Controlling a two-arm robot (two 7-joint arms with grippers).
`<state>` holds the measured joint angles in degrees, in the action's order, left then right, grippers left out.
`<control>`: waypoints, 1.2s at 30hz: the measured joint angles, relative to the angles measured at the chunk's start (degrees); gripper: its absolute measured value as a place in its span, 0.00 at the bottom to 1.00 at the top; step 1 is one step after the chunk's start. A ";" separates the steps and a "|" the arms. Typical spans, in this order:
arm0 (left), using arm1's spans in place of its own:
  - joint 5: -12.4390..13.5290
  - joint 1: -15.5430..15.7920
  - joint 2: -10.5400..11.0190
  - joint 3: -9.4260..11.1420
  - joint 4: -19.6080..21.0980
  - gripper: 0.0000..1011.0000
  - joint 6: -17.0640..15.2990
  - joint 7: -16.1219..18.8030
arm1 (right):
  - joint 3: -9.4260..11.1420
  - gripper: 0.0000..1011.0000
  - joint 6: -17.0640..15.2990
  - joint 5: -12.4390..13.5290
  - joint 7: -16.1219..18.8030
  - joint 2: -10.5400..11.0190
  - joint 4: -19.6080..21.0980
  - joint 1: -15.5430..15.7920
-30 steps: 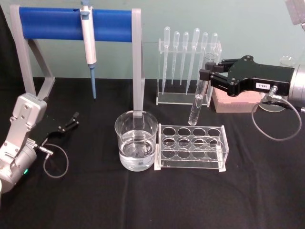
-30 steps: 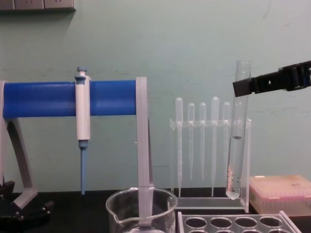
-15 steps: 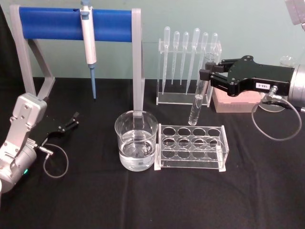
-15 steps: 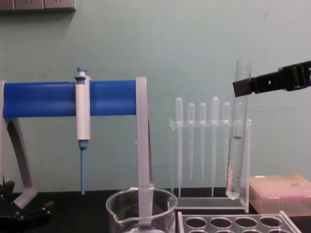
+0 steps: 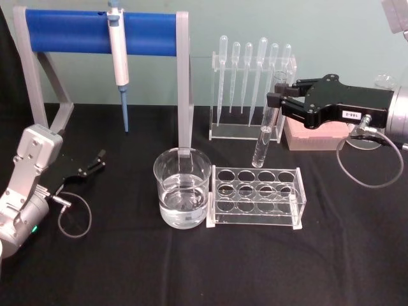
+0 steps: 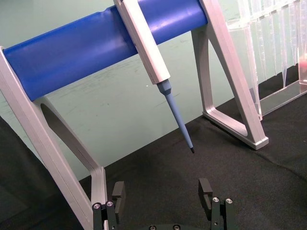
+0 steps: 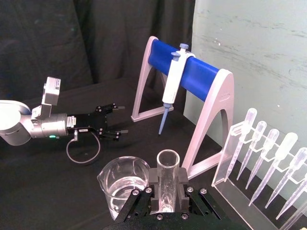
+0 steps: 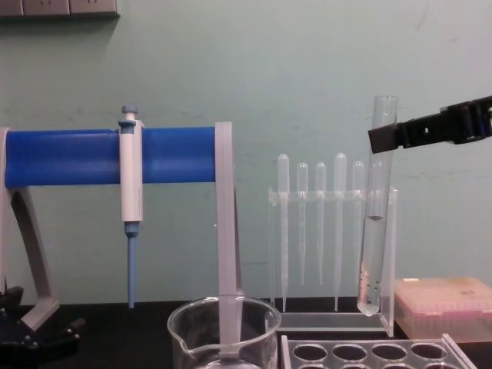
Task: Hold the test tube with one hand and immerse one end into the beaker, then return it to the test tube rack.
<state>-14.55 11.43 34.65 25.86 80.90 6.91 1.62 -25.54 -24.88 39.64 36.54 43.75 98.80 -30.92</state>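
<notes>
Right claw [image 5: 278,101] pinches the test tube [image 5: 265,131] just below its open rim. The tube hangs near-upright, round end down, right of the beaker [image 5: 159,185] and above its rim, over the far row of the test tube rack [image 5: 255,223]. A dip would likely mean moving left, then down. Left claw [image 5: 94,161], spread and empty, sits on the tabletop [image 5: 191,268] well left of the beaker.

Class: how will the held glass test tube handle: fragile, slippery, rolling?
Thin glass: the test tube probably cracks if squeezed hard. Smooth wall, held near its rim by the right pincer: may slip. Round: likely rolls if laid down.
</notes>
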 joint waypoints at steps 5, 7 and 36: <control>0.00 0.00 0.00 0.00 0.00 0.99 0.00 0.00 | 0.00 0.22 0.00 0.00 0.00 0.00 0.00 0.00; 0.00 0.00 0.00 0.00 0.00 0.99 0.00 0.00 | 0.00 0.22 0.00 0.00 0.00 0.00 0.00 0.00; 0.00 0.00 0.00 0.00 0.00 0.99 0.00 0.00 | -1.67 0.22 -0.02 0.17 0.01 -0.32 0.25 -2.21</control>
<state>-14.55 11.43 34.65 25.86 80.90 6.91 1.62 -27.21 -24.90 39.80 36.55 43.42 99.06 -33.13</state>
